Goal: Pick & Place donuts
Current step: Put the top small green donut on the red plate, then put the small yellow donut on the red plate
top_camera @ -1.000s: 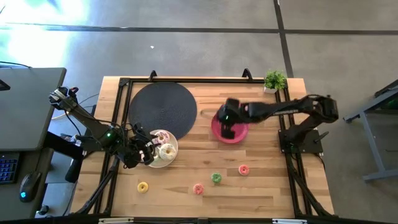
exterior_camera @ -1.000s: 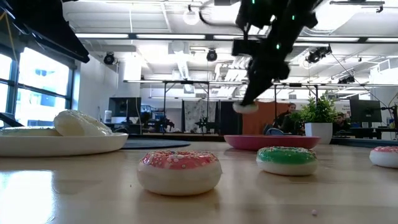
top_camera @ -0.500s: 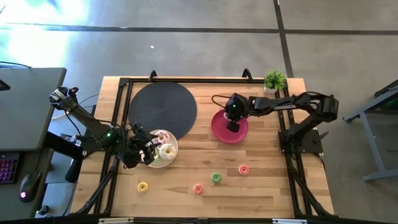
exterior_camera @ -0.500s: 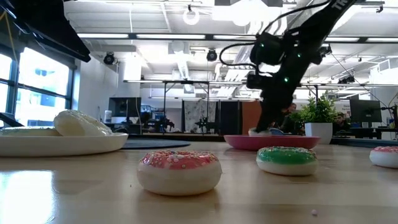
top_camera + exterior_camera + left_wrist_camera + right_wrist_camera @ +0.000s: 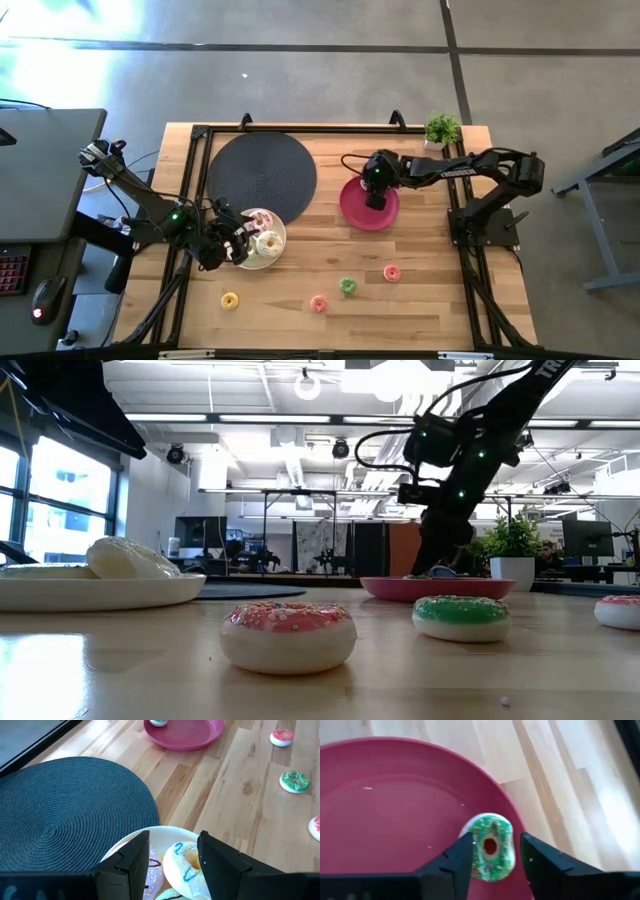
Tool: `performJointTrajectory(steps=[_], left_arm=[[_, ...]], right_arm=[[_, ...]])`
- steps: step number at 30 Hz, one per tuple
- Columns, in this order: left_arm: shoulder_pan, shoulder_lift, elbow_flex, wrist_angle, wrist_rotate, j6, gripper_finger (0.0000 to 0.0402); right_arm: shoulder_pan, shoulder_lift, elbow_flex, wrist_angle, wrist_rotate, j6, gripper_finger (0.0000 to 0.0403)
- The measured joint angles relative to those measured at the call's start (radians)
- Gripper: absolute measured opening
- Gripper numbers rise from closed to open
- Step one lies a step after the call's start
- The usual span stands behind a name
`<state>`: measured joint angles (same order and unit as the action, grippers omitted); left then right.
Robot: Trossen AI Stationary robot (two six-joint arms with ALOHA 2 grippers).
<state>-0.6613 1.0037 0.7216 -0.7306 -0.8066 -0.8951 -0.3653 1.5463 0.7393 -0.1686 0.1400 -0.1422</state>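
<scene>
The right pincer [image 5: 375,200] is low over the pink plate [image 5: 352,212], which lies on the tabletop [image 5: 430,300] toward the far right part, not far from a small potted plant [image 5: 441,129] at the far right corner. In the right wrist view its fingers [image 5: 462,857] are spread, and a small green donut [image 5: 490,845] lies flat on the plate between them, close to the plate's rim; I cannot tell if the fingers touch it. The left pincer [image 5: 232,243] is over the white plate [image 5: 272,258] near the left edge of the tabletop, and its fingers [image 5: 132,860] are spread as well, holding nothing. On this white plate there are some larger donuts, one of them a white donut with blue lines [image 5: 182,862]. Beside the white plate, toward the far edge, lies a dark round mat [image 5: 262,175]. Four more small donuts lie along the near part of the tabletop: a yellow donut [image 5: 230,299], a pink donut [image 5: 319,304], a second green donut [image 5: 347,286] and an orange-pink donut [image 5: 392,272], each apart from the others.
</scene>
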Motion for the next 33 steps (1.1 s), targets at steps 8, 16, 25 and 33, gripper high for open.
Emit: performJointTrajectory(steps=[8,16,25,33], left_arm=[[0.0,0.0,0.0,0.017,0.048,0.016,0.0159],[0.0,0.032,0.0,0.238,0.372,0.214,0.0159],[-0.003,0.201,0.0,0.266,0.817,0.049,0.0159],[-0.034,0.357,-0.001,0.192,1.056,-0.064,0.0159]], right_arm=[[0.068,-0.003,0.099,-0.149,0.018,-0.018,0.0187],[0.226,-0.004,0.227,-0.154,-0.12,-0.015,0.0188],[0.365,-0.004,0.234,-0.077,-0.066,-0.015,0.0188],[0.389,-0.004,0.234,-0.08,-0.032,0.002,0.0188]])
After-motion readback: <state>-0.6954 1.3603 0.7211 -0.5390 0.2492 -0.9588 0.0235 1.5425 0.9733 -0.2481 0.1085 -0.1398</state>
